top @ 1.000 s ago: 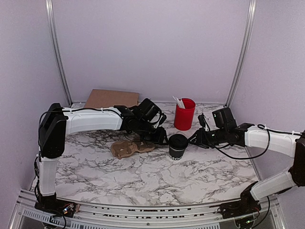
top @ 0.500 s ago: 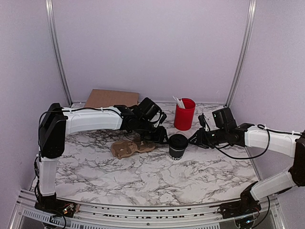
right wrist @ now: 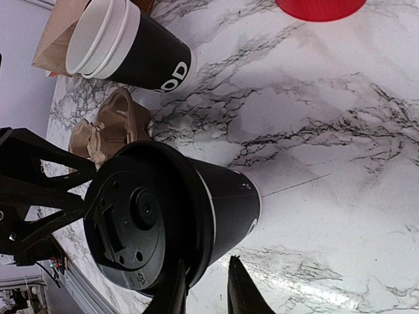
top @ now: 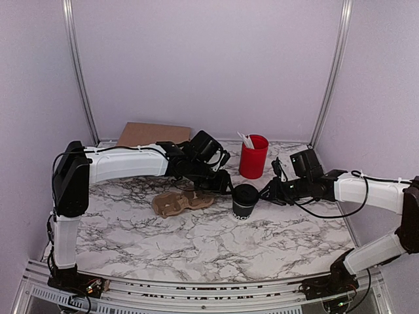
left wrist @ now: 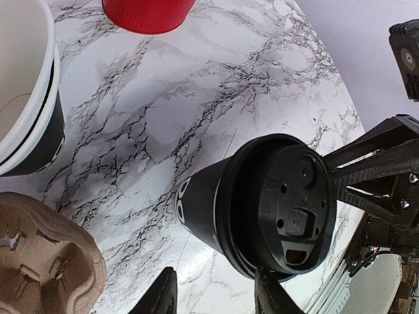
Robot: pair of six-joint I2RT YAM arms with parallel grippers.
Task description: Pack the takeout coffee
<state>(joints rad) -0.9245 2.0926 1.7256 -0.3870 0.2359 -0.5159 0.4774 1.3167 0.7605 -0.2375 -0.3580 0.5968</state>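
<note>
The takeout coffee (top: pixel 244 201) stands upright on the marble table (top: pixel 196 242), a black cup with white lettering and a black lid (left wrist: pixel 288 203). My left gripper (top: pixel 224 185) reaches it from the left and is open. In the left wrist view (left wrist: pixel 216 297) one fingertip (left wrist: pixel 270 294) touches the lid's rim and bare marble shows between the jaws. My right gripper (top: pixel 264 191) comes in from the right. Its jaws (right wrist: pixel 208 291) stand narrowly apart, one fingertip (right wrist: pixel 175 291) against the lid's edge (right wrist: pixel 196 261), the other clear of the cup wall.
A brown cardboard cup carrier (top: pixel 177 203) lies left of the coffee. A stack of lidless black cups with white rims (right wrist: pixel 131 49) stands behind it. A red cup of utensils (top: pixel 253 156) is at the back, and a brown paper bag (top: pixel 154 135) lies at the back left.
The right gripper's jaws have narrowed slightly beside the lid. The coffee and the left gripper have shifted very slightly.
</note>
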